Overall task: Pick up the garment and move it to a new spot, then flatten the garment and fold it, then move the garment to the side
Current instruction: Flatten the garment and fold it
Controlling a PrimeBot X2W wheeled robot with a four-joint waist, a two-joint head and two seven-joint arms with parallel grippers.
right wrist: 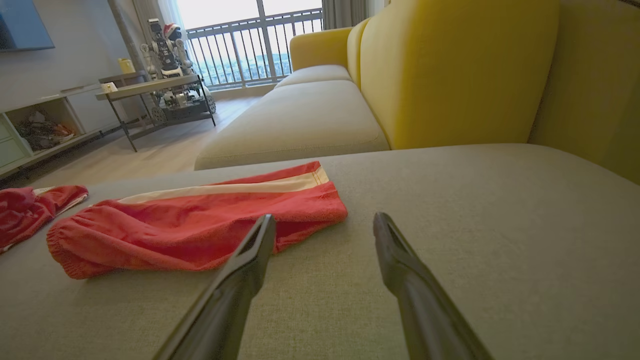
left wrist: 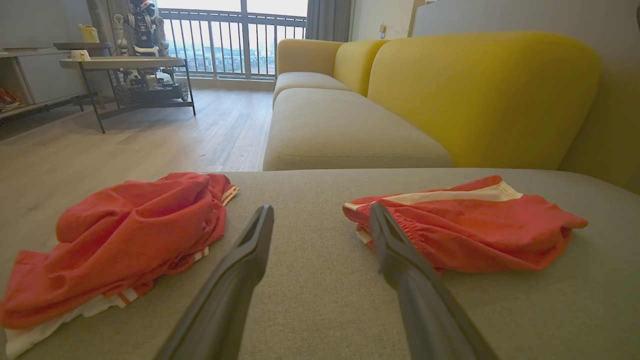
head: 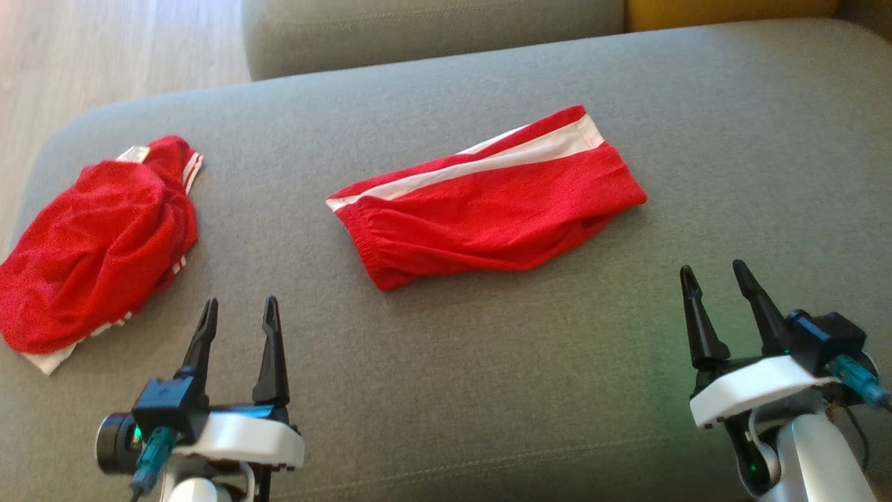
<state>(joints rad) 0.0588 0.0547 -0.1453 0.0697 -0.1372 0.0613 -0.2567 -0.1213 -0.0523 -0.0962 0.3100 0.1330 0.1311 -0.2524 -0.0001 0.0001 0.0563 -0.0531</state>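
Two red garments with white stripes lie on a grey cushion (head: 488, 362). One garment (head: 488, 209) is folded flat near the middle, also seen in the wrist views (left wrist: 470, 230) (right wrist: 200, 225). A second, crumpled garment (head: 97, 244) (left wrist: 120, 240) (right wrist: 30, 207) lies at the left edge. My left gripper (head: 240, 310) (left wrist: 322, 215) stands open near the front, between the two garments, holding nothing. At the front right my right gripper (head: 714, 275) (right wrist: 325, 222) is open too, just short of the folded garment's right end.
A yellow sofa back (left wrist: 480, 90) and a beige seat (left wrist: 340, 130) lie beyond the cushion. Wooden floor (left wrist: 125, 145) stretches to the left, with a low table (left wrist: 125, 62) in front of a wheeled robot, and a balcony railing behind.
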